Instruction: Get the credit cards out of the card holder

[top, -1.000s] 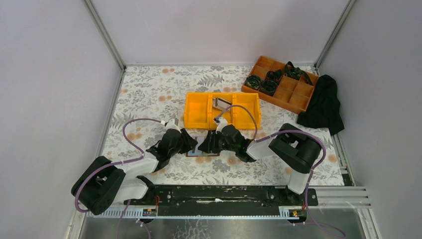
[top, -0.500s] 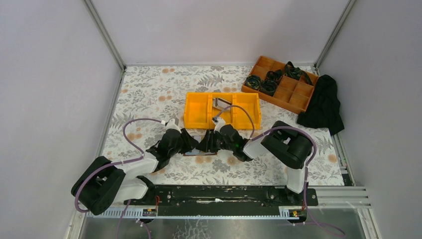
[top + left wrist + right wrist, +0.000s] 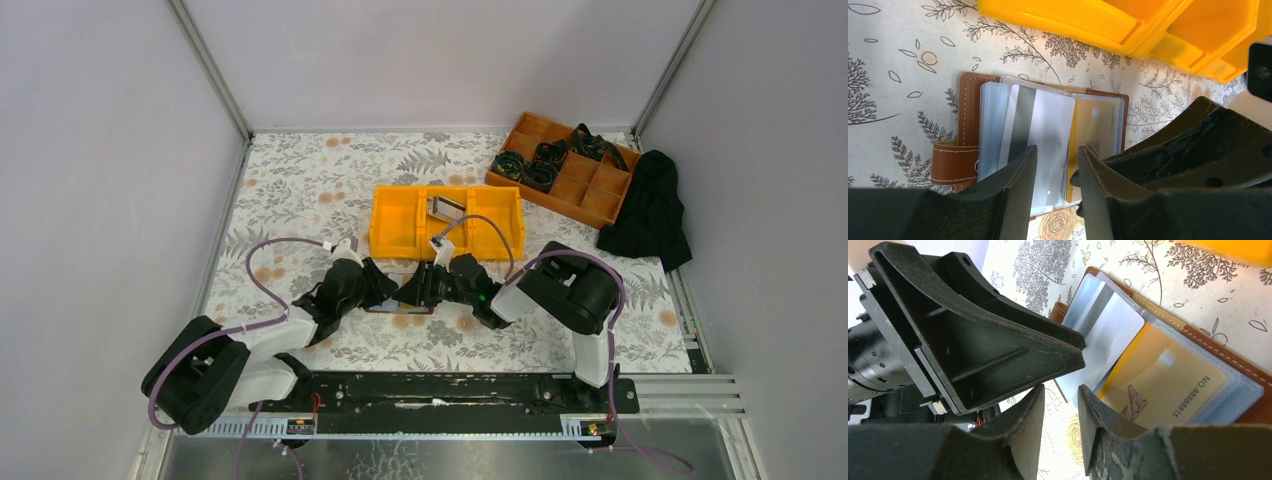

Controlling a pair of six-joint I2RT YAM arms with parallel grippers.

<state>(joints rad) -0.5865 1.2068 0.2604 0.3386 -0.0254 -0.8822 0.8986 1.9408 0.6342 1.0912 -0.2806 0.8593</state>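
Cards both in card holder (image 3: 968, 90), which lies open flat with yellow bin (image 3: 1058, 15) just behind it. Sticking out of its sleeve: striped card (image 3: 1040, 120); gold card (image 3: 1168, 385) tucked in beside. Long axis of striped card runs in line with left gripper (image 3: 1056, 150), free end under those fingers. Jaws there part open, nothing looks pinched. At the holder's opposite side, right gripper (image 3: 1060, 390) shows a narrow gap; can't tell if it has anything. Left looks nearer for the pull.

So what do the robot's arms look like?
The left arm and right arm have chunky black joints and white links, each with a purple cable looping along it. The left gripper and right gripper have matte black wedge-shaped fingers.
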